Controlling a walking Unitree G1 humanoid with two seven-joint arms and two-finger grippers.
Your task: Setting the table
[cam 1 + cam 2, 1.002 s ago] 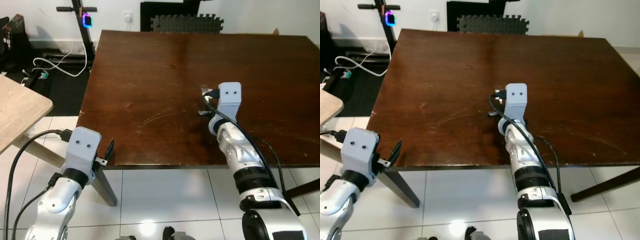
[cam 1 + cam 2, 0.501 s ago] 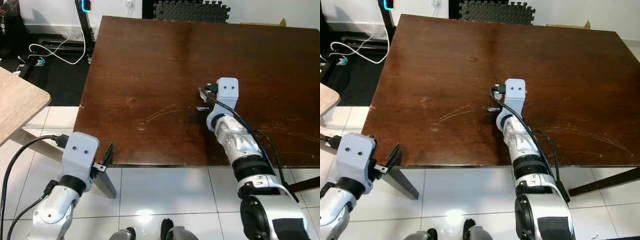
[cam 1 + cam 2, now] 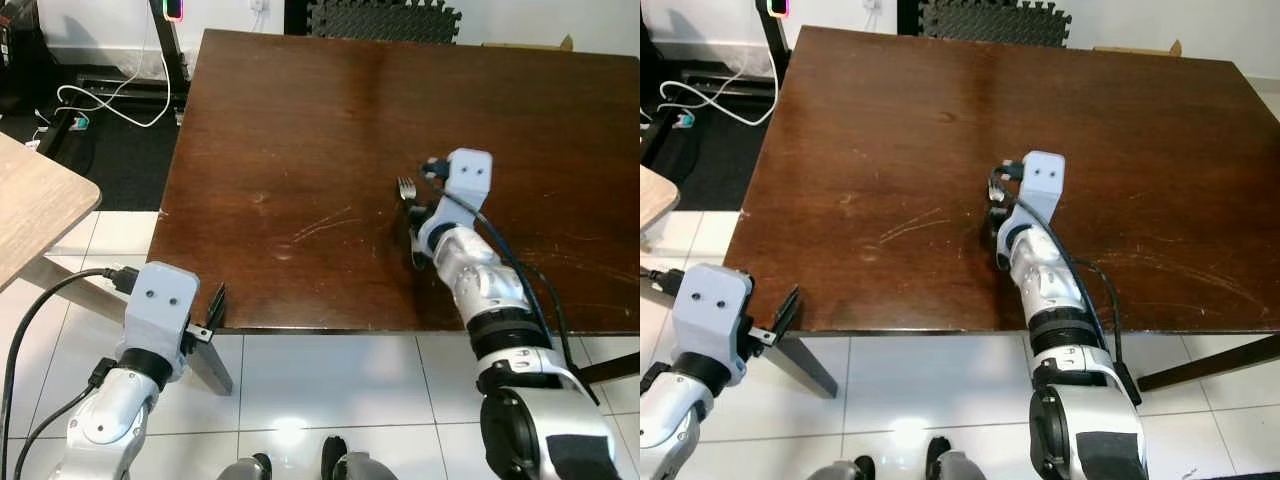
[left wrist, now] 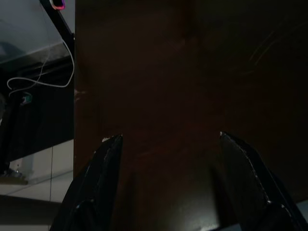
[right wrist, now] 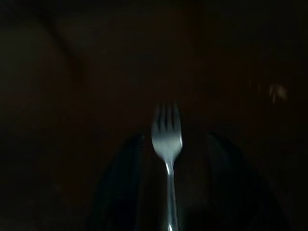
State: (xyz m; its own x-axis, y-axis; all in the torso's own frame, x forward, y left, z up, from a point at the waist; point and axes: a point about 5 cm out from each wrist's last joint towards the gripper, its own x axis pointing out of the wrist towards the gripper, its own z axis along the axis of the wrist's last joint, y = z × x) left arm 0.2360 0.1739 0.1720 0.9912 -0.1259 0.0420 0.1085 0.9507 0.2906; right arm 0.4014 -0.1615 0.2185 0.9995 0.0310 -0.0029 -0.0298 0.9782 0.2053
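Note:
A silver fork [image 3: 406,188] lies on the dark brown table [image 3: 300,120], tines pointing away from me. My right gripper [image 3: 416,214] rests low over its handle, right of the table's middle. In the dim right wrist view the fork [image 5: 167,137] runs between the two fingers, which stand apart on either side without touching it, so the gripper [image 5: 175,137] is open. My left gripper [image 3: 214,305] hangs open beside the table's near left corner. In the left wrist view its fingertips [image 4: 111,144] are spread wide, with nothing between them.
A light wooden table [image 3: 30,210] stands to my left. Cables [image 3: 100,100] and a scooter with a glowing light [image 3: 172,10] are on the floor beyond the table's left side. Black foam mats [image 3: 385,20] lean at the back. White tiles [image 3: 320,380] lie under me.
The camera tilted down a second ago. Since then my right wrist has swung to the right, uncovering the fork's tines on the table. The left arm has stayed put.

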